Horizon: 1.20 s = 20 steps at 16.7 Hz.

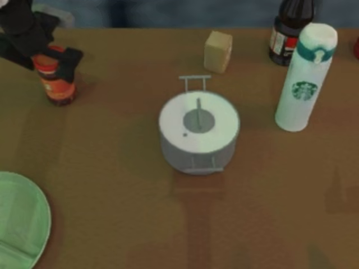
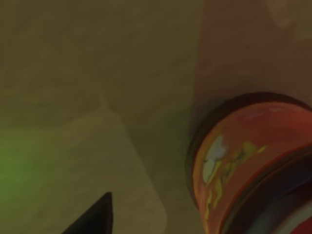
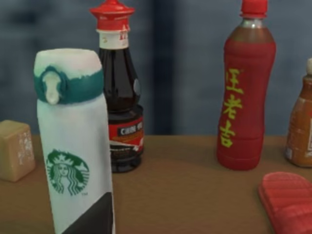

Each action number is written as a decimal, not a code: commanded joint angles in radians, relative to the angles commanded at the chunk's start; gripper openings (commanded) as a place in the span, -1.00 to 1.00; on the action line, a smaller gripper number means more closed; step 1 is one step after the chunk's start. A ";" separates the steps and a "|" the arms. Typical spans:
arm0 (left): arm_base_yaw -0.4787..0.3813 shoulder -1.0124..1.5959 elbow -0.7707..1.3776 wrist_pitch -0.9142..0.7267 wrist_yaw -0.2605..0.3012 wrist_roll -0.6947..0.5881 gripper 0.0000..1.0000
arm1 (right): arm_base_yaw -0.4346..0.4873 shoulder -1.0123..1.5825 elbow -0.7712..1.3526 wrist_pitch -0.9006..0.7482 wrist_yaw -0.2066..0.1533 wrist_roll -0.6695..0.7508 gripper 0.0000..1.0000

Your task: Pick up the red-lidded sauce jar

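Observation:
The red-lidded sauce jar (image 1: 56, 78) stands at the table's far left, squat, with an orange-red label. My left gripper (image 1: 50, 60) reaches down over it, one black finger on either side of the lid, which it partly hides. In the left wrist view the jar (image 2: 248, 161) fills one side, and one dark fingertip (image 2: 100, 217) stands apart from it with bare table between them; the gripper is open. My right gripper is outside the top view; its wrist view shows one dark fingertip (image 3: 95, 217) set far to the side, in front of the white tumbler.
A white and grey round object (image 1: 199, 131) sits mid-table, with a tan block (image 1: 217, 50) behind it. The white tumbler (image 1: 305, 78) and dark bottle (image 1: 286, 33) stand at the back right. A green plate (image 1: 19, 218) lies front left. A red bottle (image 3: 246, 97) shows further right.

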 joint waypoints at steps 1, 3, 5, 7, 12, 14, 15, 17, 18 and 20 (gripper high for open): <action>0.000 0.000 0.000 0.000 0.000 0.000 1.00 | 0.000 0.000 0.000 0.000 0.000 0.000 1.00; 0.000 0.000 0.000 0.000 0.000 0.000 0.70 | 0.000 0.000 0.000 0.000 0.000 0.000 1.00; 0.000 0.000 0.000 0.000 0.000 0.000 0.40 | 0.000 0.000 0.000 0.000 0.000 0.000 1.00; 0.000 0.000 0.000 0.000 0.000 0.000 0.10 | 0.000 0.000 0.000 0.000 0.000 0.000 1.00; 0.000 0.000 0.000 0.000 0.000 0.000 -0.66 | 0.000 0.000 0.000 0.000 0.000 0.000 1.00; 0.000 0.000 0.000 0.000 0.000 0.000 -0.96 | 0.000 0.000 0.000 0.000 0.000 0.000 1.00; 0.000 0.000 0.000 0.000 0.000 0.000 -1.00 | 0.000 0.000 0.000 0.000 0.000 0.000 1.00; 0.000 0.000 0.000 0.000 0.000 0.000 -1.00 | 0.000 0.000 0.000 0.000 0.000 0.000 1.00; 0.000 0.000 0.000 0.000 0.000 0.000 -1.00 | 0.000 0.000 0.000 0.000 0.000 0.000 1.00; 0.000 0.000 0.000 0.000 0.000 0.000 -1.00 | 0.000 0.000 0.000 0.000 0.000 0.000 1.00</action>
